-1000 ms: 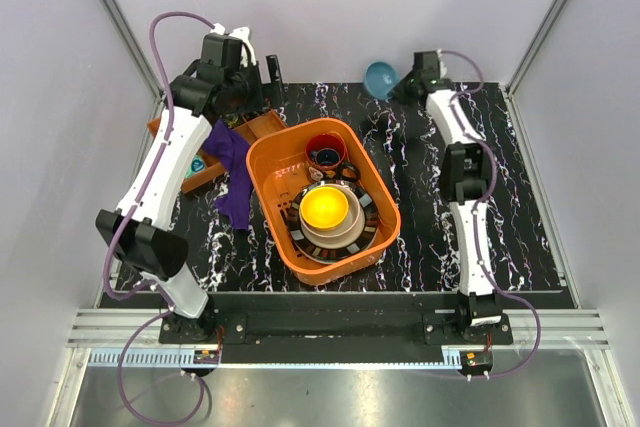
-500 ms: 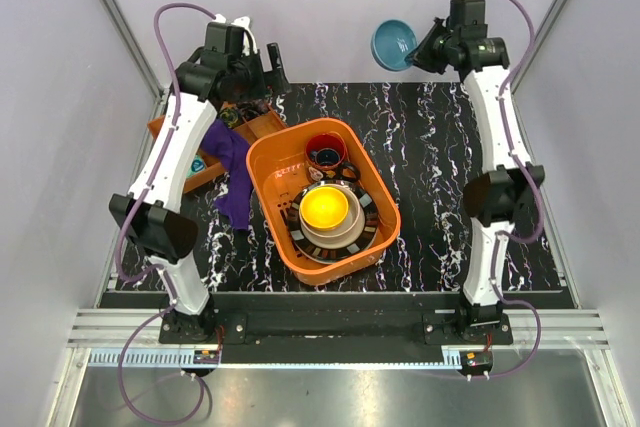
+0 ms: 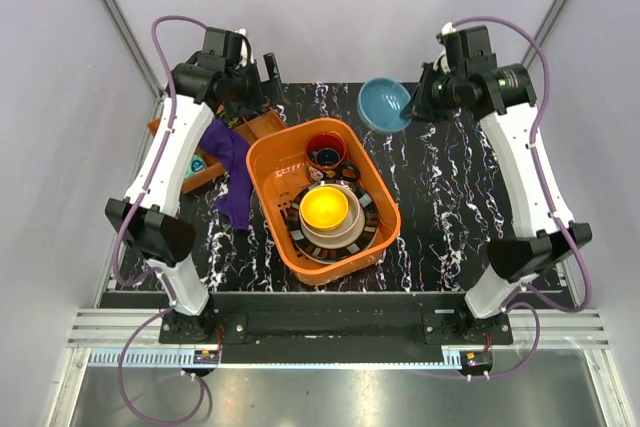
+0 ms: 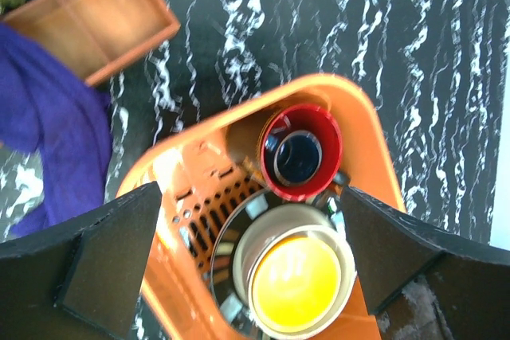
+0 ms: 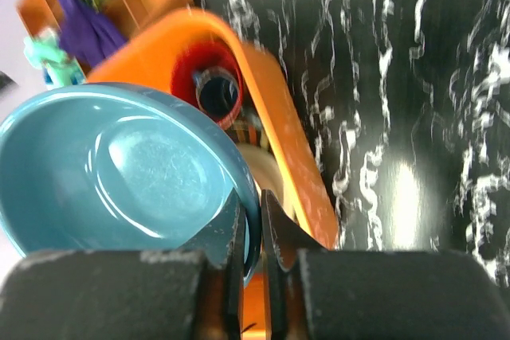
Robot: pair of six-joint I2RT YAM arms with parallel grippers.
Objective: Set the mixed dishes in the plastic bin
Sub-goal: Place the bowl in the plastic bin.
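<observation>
1. The left gripper hangs empty with its jaws spread wide, at the far left above a brown tray and a purple cloth
2. In the centre, the plastic bin already holds a red mug and an orange-yellow bowl nested in a beige bowl on a striped-rim plate
3. The small blue bowl is in the air just beyond the bin's far right corner, with the right gripper pinching its rim; setting it inside looks like the last step
</observation>
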